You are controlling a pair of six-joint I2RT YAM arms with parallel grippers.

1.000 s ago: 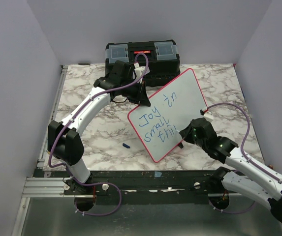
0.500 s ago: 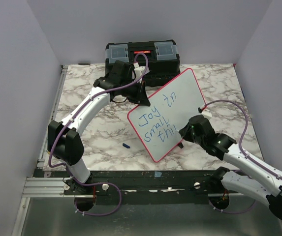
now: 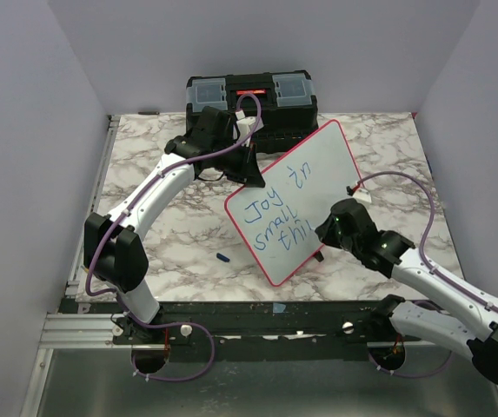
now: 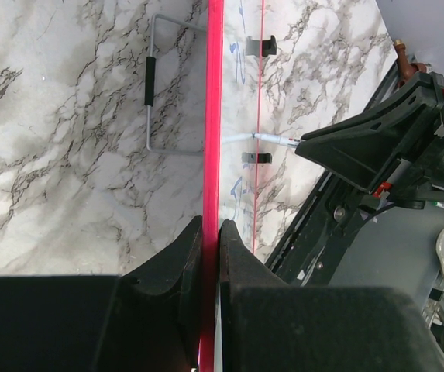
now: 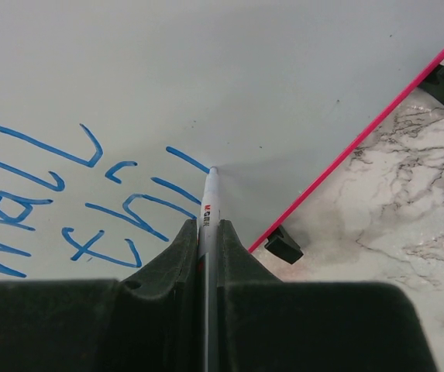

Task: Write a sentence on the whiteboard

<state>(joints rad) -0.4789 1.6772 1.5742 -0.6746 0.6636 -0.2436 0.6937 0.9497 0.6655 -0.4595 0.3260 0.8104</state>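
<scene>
Moved: my right arm has crept slightly toward 11 o'clock; board and left arm look unchanged.
Whiteboard (image 3: 318,161): mid-table, at 6 o'clock from the toolbox (image 3: 251,95), with blue writing on it.
Left gripper (image 4: 211,226): I have it pinched tight on the board's red rim, at its 10 o'clock edge.
Right gripper (image 5: 208,232): closed around a marker (image 5: 208,195), tip touching the board beside the last blue stroke.

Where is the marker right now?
In the right wrist view the marker is clamped in the right gripper. Its tip touches the whiteboard at the end of the last blue stroke, near the red lower rim.
</scene>
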